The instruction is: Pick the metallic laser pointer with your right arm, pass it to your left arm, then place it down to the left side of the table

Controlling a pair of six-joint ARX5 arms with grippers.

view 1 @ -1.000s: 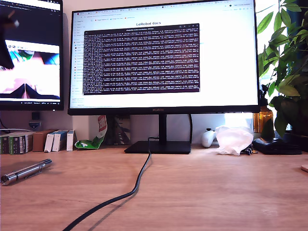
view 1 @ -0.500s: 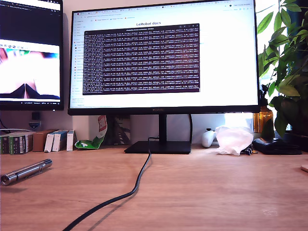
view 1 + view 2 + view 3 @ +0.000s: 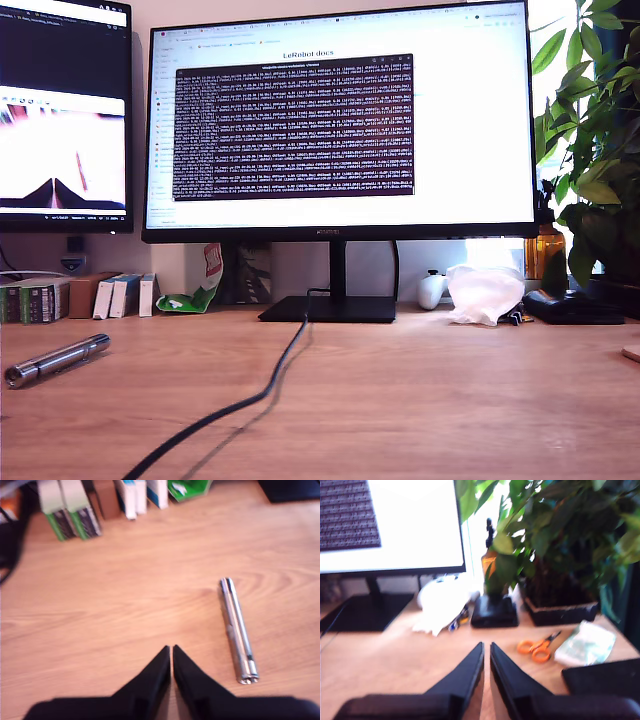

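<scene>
Laser pointer (image 3: 56,360): the metallic cylinder lies flat on the bench (image 3: 420,400) near the exterior view's left edge, its flat round end toward the camera, nothing gripping it. In my first wrist view (image 3: 238,630) it lies just beside the tool tips and apart from them.
First tool (image 3: 172,652): I see my first gripper's two black fingers pinched together with only a hairline between the tips, clenched on nothing, hanging over bare wood next to the pointer.
Second tool (image 3: 486,650): my second gripper's fingers are likewise drawn tight, tips almost touching, empty, over the bench facing the plant.
Arms: neither shows in the exterior view.
Black cable (image 3: 255,400): it runs from the monitor stand (image 3: 328,308) across the bench toward the camera, well apart from the pointer.
Monitors: a large monitor (image 3: 340,120) shows a dark terminal window; a second monitor (image 3: 62,110) stands at the exterior view's left.
Back of bench: small boxes (image 3: 120,294) and a green packet (image 3: 190,296) stand behind the pointer.
Plant side: a leafy plant (image 3: 555,535), orange-handled scissors (image 3: 535,648), a white crumpled bag (image 3: 442,602) and a pale green packet (image 3: 585,644) sit ahead of my second gripper.
</scene>
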